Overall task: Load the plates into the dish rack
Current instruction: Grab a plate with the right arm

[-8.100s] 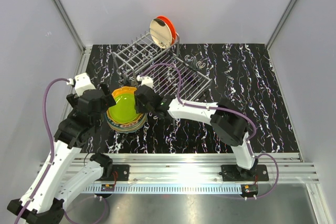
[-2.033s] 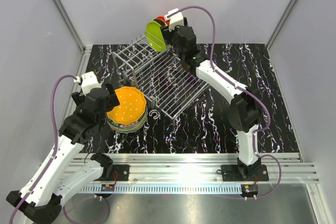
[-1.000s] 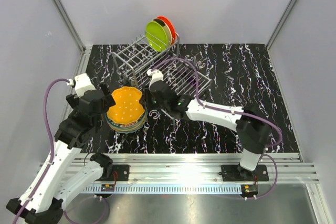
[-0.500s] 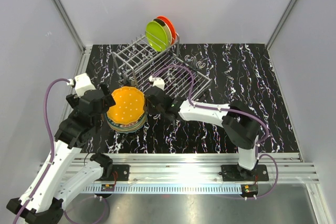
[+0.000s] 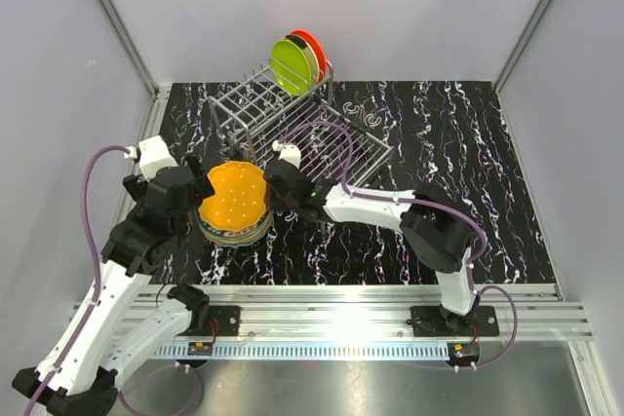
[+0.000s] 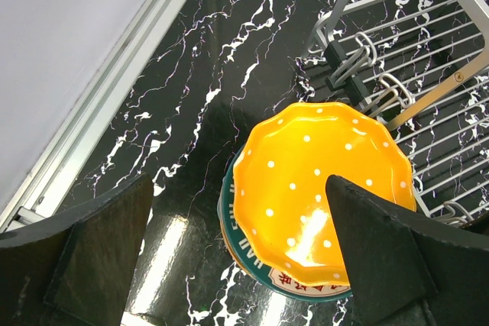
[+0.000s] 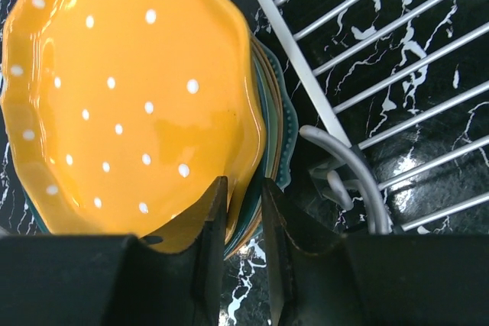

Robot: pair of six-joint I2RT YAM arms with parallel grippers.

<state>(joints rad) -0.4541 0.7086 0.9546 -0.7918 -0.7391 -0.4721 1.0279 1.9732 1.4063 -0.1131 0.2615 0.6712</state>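
Note:
A stack of plates (image 5: 234, 233) sits left of the dish rack (image 5: 292, 133), topped by a dotted orange plate (image 5: 234, 197) (image 6: 321, 181) (image 7: 122, 89). Under it lies a teal-rimmed white plate (image 6: 252, 253). My right gripper (image 5: 276, 190) (image 7: 243, 188) is at the stack's right edge, jaws closing on the orange plate's rim, one finger above and one below. My left gripper (image 5: 200, 182) (image 6: 238, 188) hovers over the stack's left side, wide open and holding nothing. A lime green plate (image 5: 290, 65) and a red-orange plate (image 5: 312, 46) stand upright in the rack's raised far end.
The rack's flat wire grid (image 7: 382, 59) (image 6: 428, 112) lies right beside the stack. Grey wire hooks (image 7: 344, 166) hang at its near corner. More metal loops (image 5: 359, 112) lie behind the rack. The aluminium side rail (image 6: 114, 104) and wall run close on the left.
My right arm has swung back from the rack to the stack's right edge, and its jaws have narrowed onto the orange plate's rim. The left arm has stayed put.

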